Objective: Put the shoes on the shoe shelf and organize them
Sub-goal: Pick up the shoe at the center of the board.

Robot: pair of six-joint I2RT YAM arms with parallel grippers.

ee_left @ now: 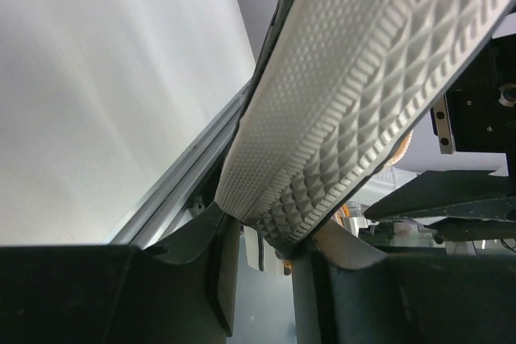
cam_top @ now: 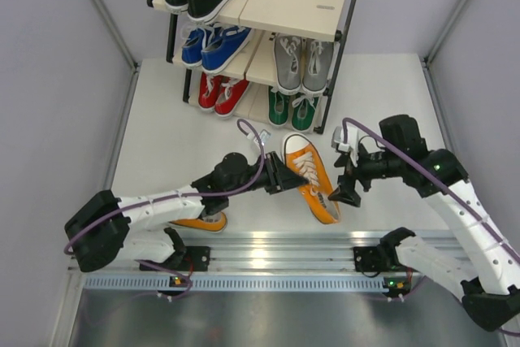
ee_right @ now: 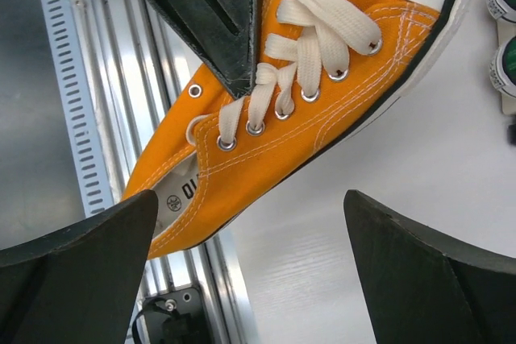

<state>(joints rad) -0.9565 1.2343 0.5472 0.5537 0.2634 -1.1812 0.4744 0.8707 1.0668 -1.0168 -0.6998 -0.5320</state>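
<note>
The left pincer point(cam_top: 283, 176) grips an orange shoe point(cam_top: 313, 178) in front of the shoe shelf point(cam_top: 301, 2). The right pincer point(cam_top: 347, 184), spread wide, is just beside its heel. A second orange shoe point(cam_top: 199, 223) lies under the left arm.

Bright, even light fell from overhead, and the white bench point(cam_top: 154, 144) carried only soft, faint shadows beneath the arms. The aluminium rail point(cam_top: 268, 243) at its near edge threw back a streaky glare. In the left wrist view the sole point(ee_left: 355, 94) stood crisp while the surface behind it washed out to near white. The orange sneaker point(ee_right: 266, 142) was sharp; the right fingers point(ee_right: 81, 279) were dark, soft-edged silhouettes.
</note>
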